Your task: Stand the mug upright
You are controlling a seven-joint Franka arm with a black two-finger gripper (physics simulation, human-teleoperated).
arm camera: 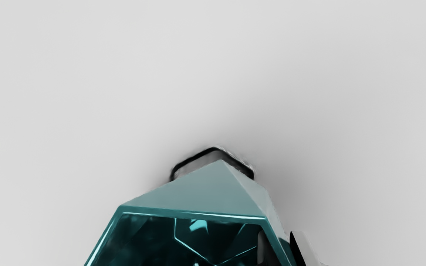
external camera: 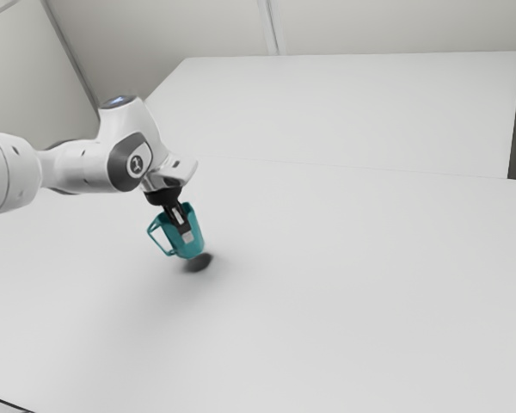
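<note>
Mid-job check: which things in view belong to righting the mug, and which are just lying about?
For the job:
teal mug, tilted, pinched by its wall
black two-finger gripper, holding it
white table, the likely surface to stand it on

Lying about, perhaps:
dark patch beneath the mug; shadow or object, I can't tell

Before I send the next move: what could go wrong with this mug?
Slip or swivel: the gripper pinches one side wall of the mug, one finger inside and one outside, so it could pivot in that grip.

Tip-over: the mug leans, mouth up. Released like this, it may rock or fall.

Edge strike: with that lean, a base edge would probably meet the table first and twist the mug.
</note>
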